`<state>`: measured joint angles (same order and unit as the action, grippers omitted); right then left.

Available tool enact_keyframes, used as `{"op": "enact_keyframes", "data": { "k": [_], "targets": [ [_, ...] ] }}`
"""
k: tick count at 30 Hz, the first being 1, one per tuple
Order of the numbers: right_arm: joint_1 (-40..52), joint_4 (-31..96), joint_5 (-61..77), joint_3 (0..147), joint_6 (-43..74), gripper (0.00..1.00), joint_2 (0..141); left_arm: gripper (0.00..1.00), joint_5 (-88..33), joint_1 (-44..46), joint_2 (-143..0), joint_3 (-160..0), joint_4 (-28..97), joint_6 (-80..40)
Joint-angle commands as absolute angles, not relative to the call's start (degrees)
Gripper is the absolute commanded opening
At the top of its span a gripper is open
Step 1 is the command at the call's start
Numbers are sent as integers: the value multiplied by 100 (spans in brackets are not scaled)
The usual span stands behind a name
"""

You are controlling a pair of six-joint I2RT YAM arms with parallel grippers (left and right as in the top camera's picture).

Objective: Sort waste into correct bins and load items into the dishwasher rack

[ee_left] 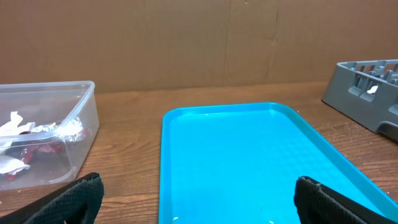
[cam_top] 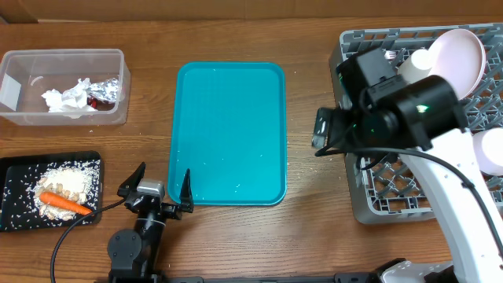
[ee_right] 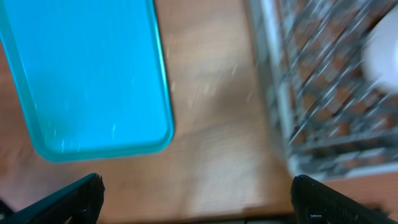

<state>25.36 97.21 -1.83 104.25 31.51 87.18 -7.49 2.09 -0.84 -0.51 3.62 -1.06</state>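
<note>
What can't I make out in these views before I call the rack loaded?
Overhead: the right arm covers the middle of the dishwasher rack; anything beneath it is hidden.
Overhead: a white bowl is cut off by the right edge.
Right wrist: motion blur smears the rack; its white item is unidentifiable.
Left wrist: only a rack corner shows.

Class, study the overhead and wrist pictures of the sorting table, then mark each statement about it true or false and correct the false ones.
1. The carrot lies on the black tray. True.
2. The foil wrapper lies on the black tray. False: it is in the clear tub, beside the napkins.
3. The left claw is open and holds nothing. True.
4. The white plate lies in the clear tub. False: it stands in the grey rack.
5. The right claw is shut. False: its jaws stand wide apart with nothing between them.
</note>
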Motion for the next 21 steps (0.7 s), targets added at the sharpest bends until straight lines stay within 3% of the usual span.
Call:
{"op": "enact_keyframes", "data": {
  "k": [1, 14, 21],
  "targets": [
    [2580, 9697, 687, 10101, 3267, 100, 8626, 100, -707, 143, -25, -27, 375, 3],
    [2582, 9677, 716, 10033, 2655, 100, 8674, 100, -707, 143, -25, -27, 375, 3],
    [2582, 8626, 720, 9664, 2051, 100, 8499, 100, -707, 143, -25, -27, 375, 3]
  ]
}}
